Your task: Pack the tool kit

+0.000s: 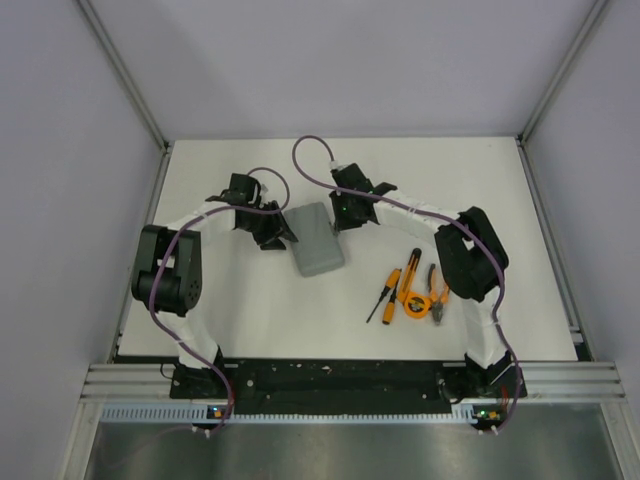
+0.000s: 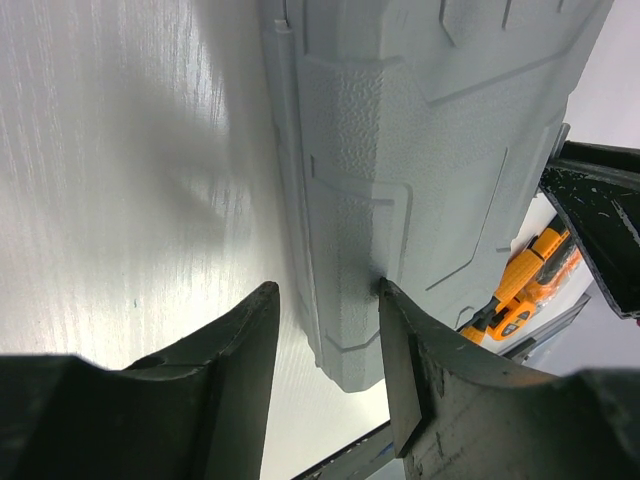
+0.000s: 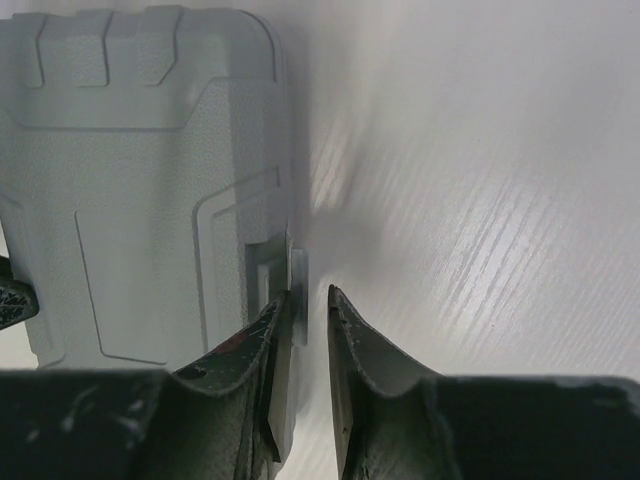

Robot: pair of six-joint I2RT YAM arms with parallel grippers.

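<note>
Tools: nearest you, at 4 o'clock from the case and well apart from it. Long screwdriver (image 1: 385, 298), second screwdriver (image 1: 412, 275), tape measure (image 1: 414, 303) and pliers (image 1: 437, 297) lie bunched on the table (image 1: 480, 200), all outside the kit. R arm is the closer one to them.

Case: grey case (image 1: 316, 240) lies flat mid-table, lid down. Long axis approx 12–6, tipped a touch toward 11–5.

L claw: left gripper (image 2: 328, 290) at the case's 9 o'clock long side, so case is at 3 from it. Abt half open, straddling that edge. One finger touches the textured top, the other hangs over the table just beside the rim. Not clamped, holds nothing.

R claw: right gripper (image 3: 308, 295) at the case's 2 o'clock long side, case at 8 from it. Jaws at a narrow slit. Pale tab (image 3: 298, 275) on the side rim sits at the mouth, against one finger, w/ the other finger apart from it. No grip you can see.

Key relation: claws on opposite long sides. My read: lid must come up next, so watch R jaws line up w/ that tab while L steadies the far edge.

Hidden: can't tell hinge side from latch side for sure. Case interior unseen. L wrist view shows the tools only as an orange sliver. Hard to make out whether the tab is truly between R fingers or just in front.
</note>
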